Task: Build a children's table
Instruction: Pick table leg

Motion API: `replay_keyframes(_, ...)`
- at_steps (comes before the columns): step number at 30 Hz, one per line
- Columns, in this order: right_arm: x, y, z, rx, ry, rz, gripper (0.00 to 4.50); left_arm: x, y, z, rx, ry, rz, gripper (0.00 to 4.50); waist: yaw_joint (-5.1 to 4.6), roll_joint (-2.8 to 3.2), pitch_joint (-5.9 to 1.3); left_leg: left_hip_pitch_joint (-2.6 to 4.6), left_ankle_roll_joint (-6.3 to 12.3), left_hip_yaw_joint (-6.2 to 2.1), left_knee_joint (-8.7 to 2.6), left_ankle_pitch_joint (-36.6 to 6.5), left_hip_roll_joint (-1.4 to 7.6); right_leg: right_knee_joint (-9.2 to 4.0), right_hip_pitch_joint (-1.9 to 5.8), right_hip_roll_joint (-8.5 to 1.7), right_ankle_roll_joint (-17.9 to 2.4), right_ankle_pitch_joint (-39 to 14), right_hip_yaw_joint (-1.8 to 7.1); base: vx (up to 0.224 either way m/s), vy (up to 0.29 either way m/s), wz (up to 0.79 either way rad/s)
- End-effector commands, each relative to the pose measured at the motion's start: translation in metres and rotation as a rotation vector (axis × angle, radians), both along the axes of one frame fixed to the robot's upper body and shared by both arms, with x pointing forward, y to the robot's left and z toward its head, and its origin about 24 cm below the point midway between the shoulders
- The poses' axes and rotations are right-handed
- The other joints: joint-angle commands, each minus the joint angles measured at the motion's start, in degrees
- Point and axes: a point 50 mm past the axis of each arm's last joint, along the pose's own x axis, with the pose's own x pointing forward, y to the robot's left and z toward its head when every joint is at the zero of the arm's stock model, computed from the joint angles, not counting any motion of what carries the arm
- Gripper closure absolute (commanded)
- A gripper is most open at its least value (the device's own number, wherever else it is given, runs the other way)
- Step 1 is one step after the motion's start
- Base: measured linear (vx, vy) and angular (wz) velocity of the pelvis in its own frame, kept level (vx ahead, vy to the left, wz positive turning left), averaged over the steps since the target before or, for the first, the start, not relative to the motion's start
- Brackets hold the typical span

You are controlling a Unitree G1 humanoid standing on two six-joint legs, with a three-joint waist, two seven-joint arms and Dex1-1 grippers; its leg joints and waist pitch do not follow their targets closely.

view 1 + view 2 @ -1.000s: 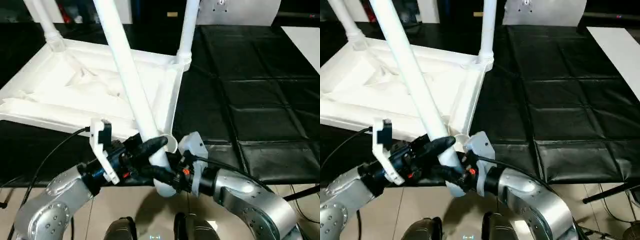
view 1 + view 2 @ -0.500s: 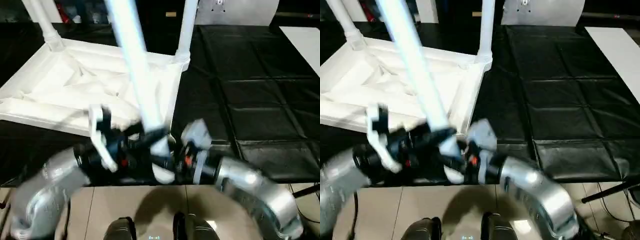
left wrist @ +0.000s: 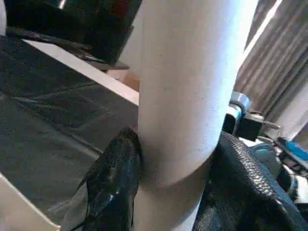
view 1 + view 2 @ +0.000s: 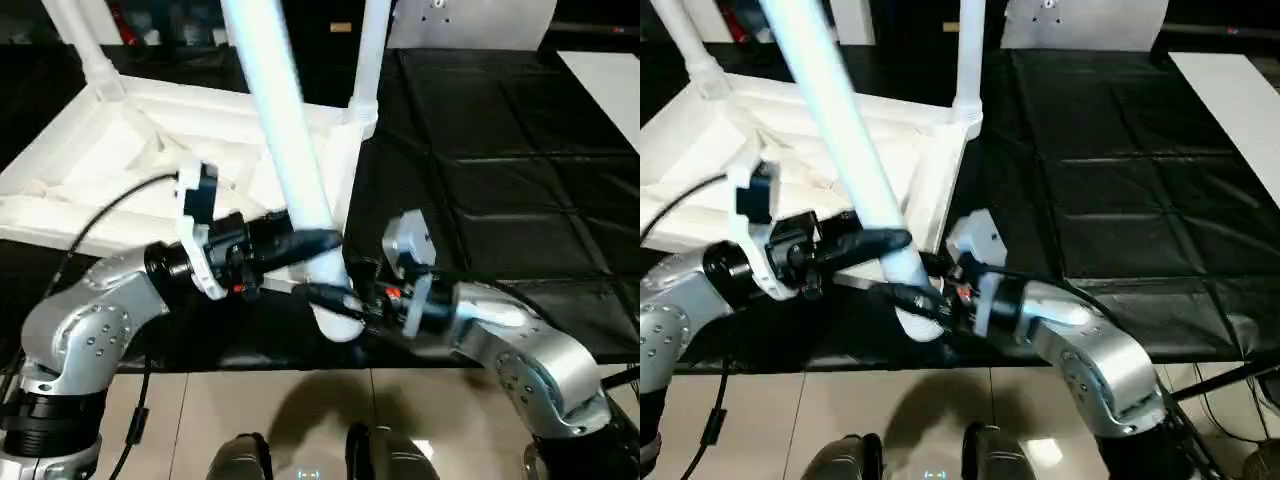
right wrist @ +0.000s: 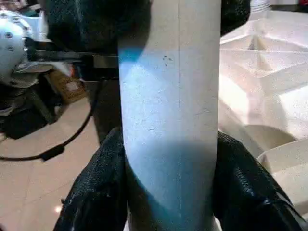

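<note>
My tabletop (image 4: 520, 170) is covered in a black sheet creased into a grid of rectangular folds, and it fills the space ahead of me and off to my right. Its near edge runs just above the pale tiled floor (image 4: 200, 420) beneath me. Lying directly on the black cover, to my left, is the white table top (image 4: 110, 180), turned upside down so its ribbed underside faces up. Its near rim reaches close to the tabletop's front edge. Two white legs (image 4: 368, 60) rise from its far corner sockets. At the far right corner, a flat white sheet or board (image 4: 610, 75) rests on the cover.
</note>
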Motion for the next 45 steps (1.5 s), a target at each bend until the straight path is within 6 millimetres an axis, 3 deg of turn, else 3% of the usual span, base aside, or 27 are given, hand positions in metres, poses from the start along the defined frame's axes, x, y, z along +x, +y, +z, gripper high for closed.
replay_keyframes(1, 0.006, -0.009, 0.012, 0.054, -0.044, -0.039, 2.6, -0.018, -0.023, -0.007, -0.052, 0.07, -0.259, 1.85, 0.37, 0.57, -5.42, -0.22, 4.19, -0.42, -3.63, -4.1, 3.72, -3.94, 4.1, -5.1, -13.4, -13.9, 3.96, 0.0, 0.0, 0.0)
replay_keyframes(6, 0.005, -0.009, 0.01, 0.06, -0.028, -0.022, 2.6, -0.017, -0.026, -0.011, -0.062, 0.101, -0.302, 1.85, 0.51, 0.39, -5.34, -0.25, 3.5, -0.34, -3.67, -4.8, 3.51, -4.47, 4.07, -5.08, -11.1, -18.6, 3.9, 0.0, 0.0, 0.0)
replay_keyframes(7, 0.005, -0.009, 0.01, 0.061, -0.028, -0.022, 2.6, -0.017, -0.026, -0.01, -0.063, 0.101, -0.303, 1.85, 0.56, 0.45, -5.41, -0.22, 3.45, -0.36, -3.62, -4.6, 3.53, -4.43, 4.01, -5.08, -11.1, -18.6, 3.86, 0.0, 0.0, 0.0)
replay_keyframes(8, 0.004, -0.009, 0.01, 0.075, -0.021, -0.022, 2.6, -0.017, -0.026, -0.01, -0.068, 0.1, -0.311, 1.85, 0.47, 0.11, -5.42, -0.27, 3.51, -0.32, -3.66, -4.5, 3.56, -4.48, 4.03, -5.06, -11.0, -18.5, 3.87, 0.0, 0.0, 0.0)
replay_keyframes(10, 0.005, -0.008, 0.01, 0.096, -0.012, -0.026, 2.6, -0.017, -0.028, -0.007, -0.084, 0.098, -0.323, 1.85, 0.61, 0.43, -5.52, -0.18, 3.69, -0.33, -3.58, -4.1, 3.65, -4.38, 3.93, -5.05, -11.3, -17.8, 3.82, 0.0, 0.0, 0.0)
replay_keyframes(14, 0.004, -0.005, 0.01, 0.137, 0.01, -0.03, 2.6, -0.015, -0.032, -0.007, -0.08, 0.089, -0.309, 1.85, 0.91, 0.39, -5.66, -0.26, 4.17, -0.34, -3.57, -3.3, 3.79, -4.18, 3.95, -5.1, -12.0, -15.6, 3.76, 0.0, 0.0, 0.0)
replay_keyframes(24, -0.005, 0.006, 0.002, 0.288, 0.165, 0.037, 2.6, -0.014, -0.039, -0.008, -0.14, 0.098, -0.286, 1.85, 1.46, 0.4, -5.53, -0.39, 3.47, -0.34, -3.66, -4.2, 3.76, -4.65, 3.95, -5.28, -10.7, -18.4, 3.7, 0.0, 0.0, 0.0)
replay_keyframes(28, -0.006, 0.004, -0.003, 0.27, 0.189, 0.035, 2.61, -0.02, -0.037, -0.011, -0.287, 0.189, -0.323, 1.85, 1.52, 0.42, -5.6, -0.47, 3.35, -0.36, -3.62, -3.8, 3.74, -4.47, 3.96, -5.23, -10.9, -17.7, 3.64, 0.0, 0.0, 0.0)
replay_keyframes(38, -0.008, -0.005, 0.0, 0.204, 0.155, 0.009, 2.62, -0.012, -0.026, -0.02, -0.479, 0.254, -0.056, 1.85, 1.65, 0.03, -5.4, -0.55, 3.55, -0.28, -3.72, -5.2, 3.9, -5.14, 3.98, -5.26, -9.2, -21.1, 3.52, 0.0, 0.0, 0.0)
replay_keyframes(39, -0.008, -0.005, 0.001, 0.202, 0.151, 0.005, 2.62, -0.014, -0.026, -0.019, -0.483, 0.251, -0.058, 1.85, 1.62, -0.25, -5.51, -0.57, 3.77, -0.23, -3.7, -4.8, 3.81, -5.23, 4.02, -5.2, -8.9, -20.9, 3.52, 0.0, 0.0, 0.0)
replay_keyframes(45, 0.0, -0.008, 0.006, 0.165, 0.097, -0.048, 2.62, -0.011, -0.031, -0.019, -0.391, 0.185, 0.062, 1.85, 1.57, -0.15, -5.5, -0.62, 3.74, -0.22, -3.72, -4.4, 3.71, -5.32, 4.02, -5.06, -7.5, -22.1, 3.41, 0.0, 0.0, 0.0)
